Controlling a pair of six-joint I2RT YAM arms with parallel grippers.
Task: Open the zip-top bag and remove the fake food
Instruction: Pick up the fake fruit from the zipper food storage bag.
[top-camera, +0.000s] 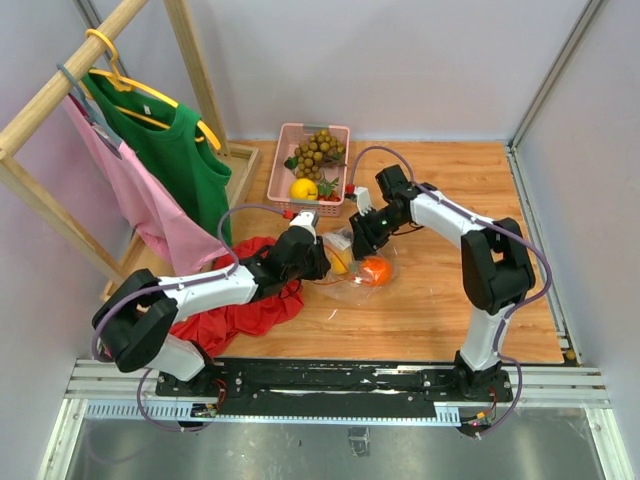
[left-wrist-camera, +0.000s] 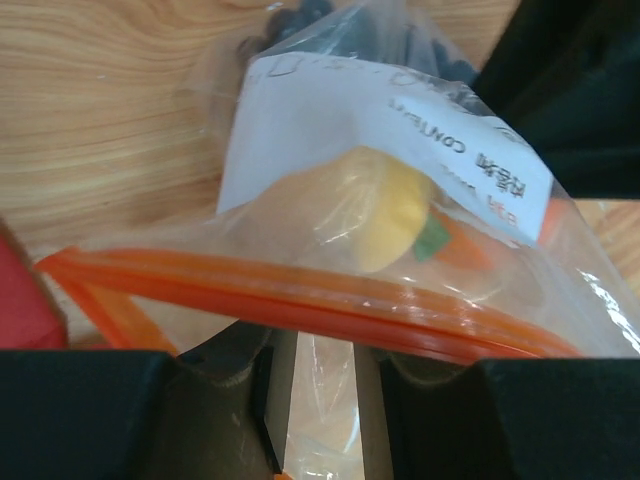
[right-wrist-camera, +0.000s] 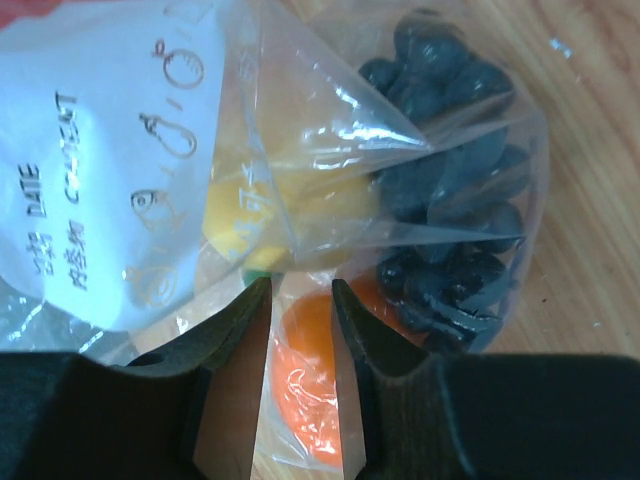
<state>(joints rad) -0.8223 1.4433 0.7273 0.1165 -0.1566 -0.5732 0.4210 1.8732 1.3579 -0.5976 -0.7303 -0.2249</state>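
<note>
The zip-top bag (top-camera: 345, 285) lies on the wood table between my two grippers. It holds an orange fruit (top-camera: 375, 270), a yellow-orange fruit (top-camera: 341, 262) and a dark purple bunch (right-wrist-camera: 450, 190). In the left wrist view its orange-red zip strip (left-wrist-camera: 300, 300) runs across my fingertips, with the yellow fruit (left-wrist-camera: 385, 205) behind it. My left gripper (top-camera: 318, 252) (left-wrist-camera: 325, 345) is closing on the bag's film just below the strip. My right gripper (top-camera: 358, 238) (right-wrist-camera: 302, 285) is partly open over the film on the far side. The film is creased taut there, and the orange fruit (right-wrist-camera: 310, 380) shows through.
A pink basket (top-camera: 283, 150) stands behind the bag, holding a tan-brown bunch (top-camera: 318, 150) and a lemon (top-camera: 303, 188). A red cloth (top-camera: 240, 310) lies under my left arm. A wooden rack at the back left holds a green shirt (top-camera: 165, 150) and a pink shirt (top-camera: 150, 210).
</note>
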